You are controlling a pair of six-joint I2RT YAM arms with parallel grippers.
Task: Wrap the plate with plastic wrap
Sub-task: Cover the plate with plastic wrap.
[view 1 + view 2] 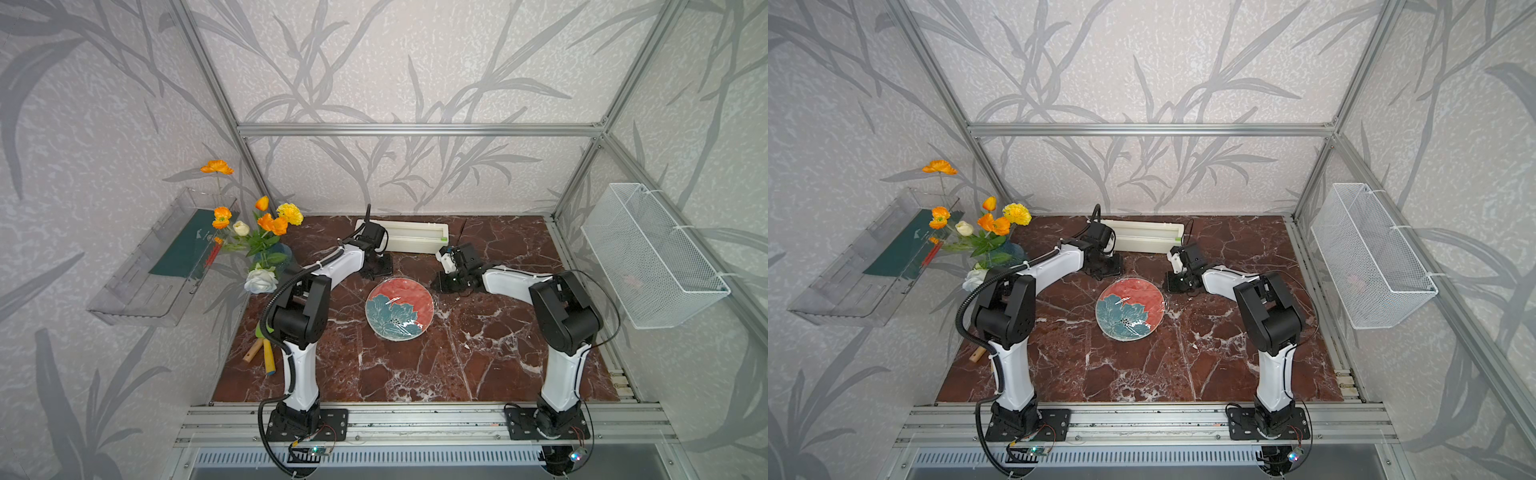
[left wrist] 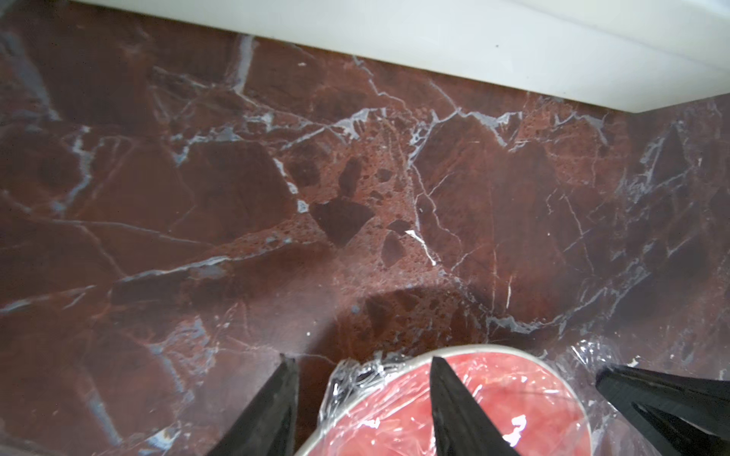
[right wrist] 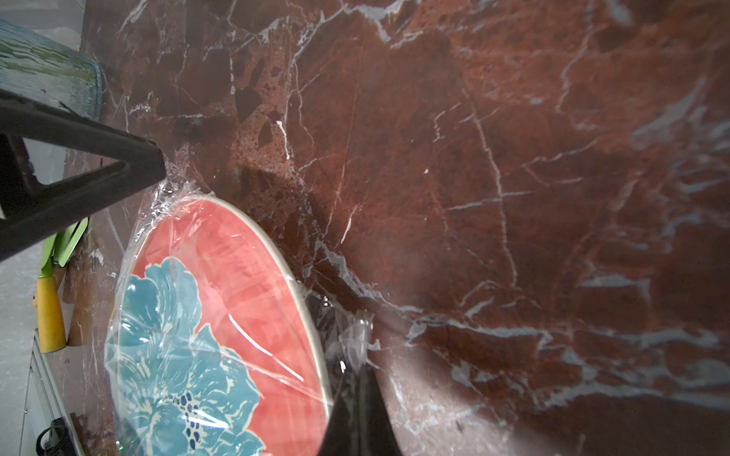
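Observation:
The coral-red plate [image 1: 400, 308] [image 1: 1129, 309] with its teal flower lies flat mid-table in both top views. Crinkly plastic wrap [image 3: 185, 316] is stretched over it, and a bunch of the film [image 2: 355, 379] sits at the rim. My left gripper [image 2: 361, 361] [image 1: 374, 272] is open at the plate's far-left rim. One finger is over the plate, the other is outside the rim, and the bunched film lies between them unheld. My right gripper [image 3: 361, 369] [image 1: 440, 284] is shut at the far-right rim, pinching a tuft of wrap [image 3: 355, 335].
A cream-white dispenser box [image 1: 409, 237] [image 2: 474, 51] lies behind the grippers along the back edge. A vase of flowers [image 1: 266, 245] stands at the left, with wooden and yellow-handled tools [image 1: 266, 353] near it. A wire basket [image 1: 652, 253] hangs on the right wall.

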